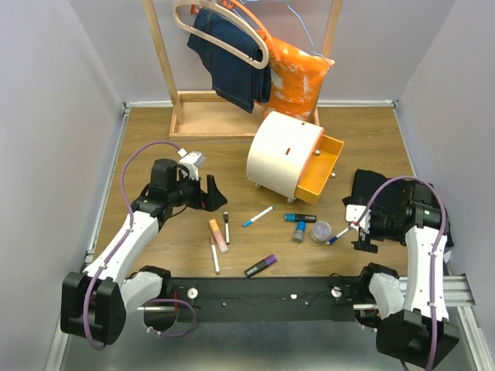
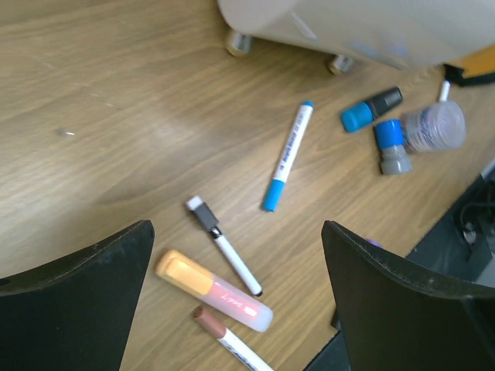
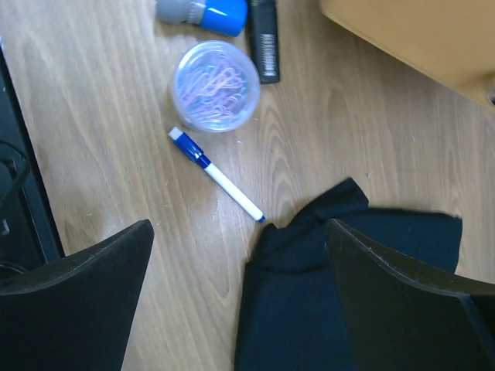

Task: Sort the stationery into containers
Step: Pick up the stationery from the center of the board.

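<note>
The stationery lies loose on the wooden table in front of the cream cabinet (image 1: 282, 153), whose orange drawer (image 1: 323, 171) stands pulled out. My left gripper (image 1: 211, 193) hangs open and empty above an orange-pink highlighter (image 2: 214, 291), a slim black-capped pen (image 2: 224, 247) and a brown-capped white pen (image 2: 232, 344). A blue-capped pen (image 2: 288, 157) lies further off. My right gripper (image 1: 363, 236) is open too, over a small blue-capped pen (image 3: 216, 175) and the edge of a dark cloth (image 3: 348, 301). A clear round tub of clips (image 3: 215, 85) sits just beyond. A purple marker (image 1: 261, 266) lies near the front rail.
A wooden clothes rack (image 1: 165, 69) with jeans (image 1: 228, 54) and an orange bag (image 1: 298, 77) stands at the back. The dark folded cloth (image 1: 370, 185) lies right of the cabinet. A black rail (image 1: 263, 290) runs along the near edge between the arm bases.
</note>
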`<state>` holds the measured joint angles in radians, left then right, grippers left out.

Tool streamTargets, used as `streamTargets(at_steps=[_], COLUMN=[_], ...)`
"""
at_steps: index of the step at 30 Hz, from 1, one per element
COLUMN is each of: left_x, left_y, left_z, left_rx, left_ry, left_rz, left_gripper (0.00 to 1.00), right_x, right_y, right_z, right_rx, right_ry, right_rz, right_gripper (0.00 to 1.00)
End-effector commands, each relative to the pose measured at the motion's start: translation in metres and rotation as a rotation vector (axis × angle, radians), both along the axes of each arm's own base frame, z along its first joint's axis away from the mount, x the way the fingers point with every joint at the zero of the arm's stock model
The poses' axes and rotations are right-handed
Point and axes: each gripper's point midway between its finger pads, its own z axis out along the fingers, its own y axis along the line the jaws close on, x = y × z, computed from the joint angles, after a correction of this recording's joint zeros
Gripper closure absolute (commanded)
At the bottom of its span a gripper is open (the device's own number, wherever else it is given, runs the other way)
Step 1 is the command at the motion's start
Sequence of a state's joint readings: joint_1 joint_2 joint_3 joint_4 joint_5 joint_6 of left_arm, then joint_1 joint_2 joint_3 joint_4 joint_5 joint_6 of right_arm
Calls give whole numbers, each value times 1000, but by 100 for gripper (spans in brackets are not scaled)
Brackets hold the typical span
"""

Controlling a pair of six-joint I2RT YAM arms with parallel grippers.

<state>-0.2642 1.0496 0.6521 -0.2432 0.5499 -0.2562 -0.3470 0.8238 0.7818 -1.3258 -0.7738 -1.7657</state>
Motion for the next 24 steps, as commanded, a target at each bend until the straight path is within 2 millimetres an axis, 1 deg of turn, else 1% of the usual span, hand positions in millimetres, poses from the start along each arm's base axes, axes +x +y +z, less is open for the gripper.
streamTargets(at_steps=[1,5,10,12,13,14,15,16,17,18,19,20,21,22,23,24], left_x=[9,10,10,10,12,12,13,15,15,17,19,21,22,24,26,28], left_y=[23,33,44,46,47,48,48,48,49,49,49,49,49,48,48,48], left_z=[9,5,1,-2,-1,-2,-2,2,1,-1,1,1,-1,2,3,3], left_rx=[9,14,30,45,46,52,53,60,65,71,75,75,76,75,74,76], left_ry=[-45,-32,-17,-9,-9,-3,2,-12,-6,-2,-9,-11,-5,-9,-16,-15], left_rz=[71,97,117,112,117,116,111,102,101,97,95,94,94,95,93,94], left_gripper=[1,1,1,1,1,1,1,1,1,1,1,1,1,1,1,1], right_x=[-13,-17,-18,-4,3,30,42,48,41,51,50,51,50,46,48,43], right_y=[11,16,23,22,23,20,20,22,29,30,35,40,49,52,55,62], right_z=[-17,-30,-41,-44,-43,-34,-26,-29,-27,-13,-19,-16,-16,-19,-19,-22], right_rx=[-13,15,60,66,111,109,133,170,181,179,200,199,190,175,159,142], right_ry=[1,53,59,32,72,19,31,114,171,163,250,264,272,287,255,256], right_rz=[176,226,269,246,162,118,73,39,77,100,89,97,136,147,164,198], right_gripper=[0,0,0,0,1,1,2,2,2,2,2,2,2,2,2,2])
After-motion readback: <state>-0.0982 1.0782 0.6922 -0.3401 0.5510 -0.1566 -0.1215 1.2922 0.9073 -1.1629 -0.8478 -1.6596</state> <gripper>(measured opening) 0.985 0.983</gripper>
